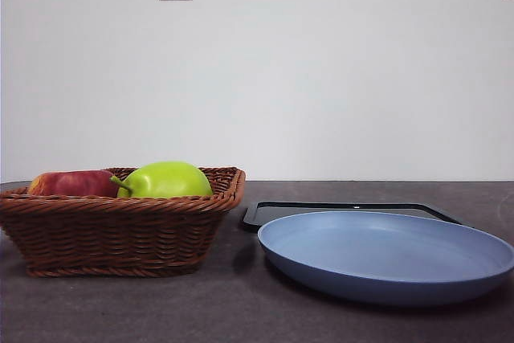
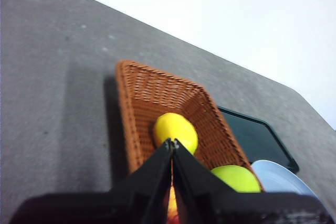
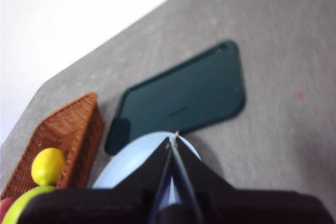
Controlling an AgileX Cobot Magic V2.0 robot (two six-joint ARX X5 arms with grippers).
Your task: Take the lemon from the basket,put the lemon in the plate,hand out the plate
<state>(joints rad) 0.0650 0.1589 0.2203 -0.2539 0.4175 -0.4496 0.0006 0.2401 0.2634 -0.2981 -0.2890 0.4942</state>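
The brown wicker basket [image 1: 120, 230] stands at the left of the table in the front view. The lemon [image 2: 176, 132] lies inside the basket [image 2: 152, 98], seen from the left wrist, and shows again as the lemon [image 3: 48, 166] from the right wrist; the front view hides it. The light-blue plate [image 1: 385, 255] rests at the right, in front of a black tray. My left gripper [image 2: 171, 142] hangs shut short of the basket, pointing nearly level toward it. My right gripper [image 3: 172, 141] hangs shut short of the plate [image 3: 131, 161], pointing nearly level toward it. Neither arm shows in the front view.
A yellow-green stemmed fruit [image 1: 166, 180] and a red apple [image 1: 72, 183] also lie in the basket. A flat black tray [image 1: 345, 210] lies behind the plate. A white wall with a socket stands at the back.
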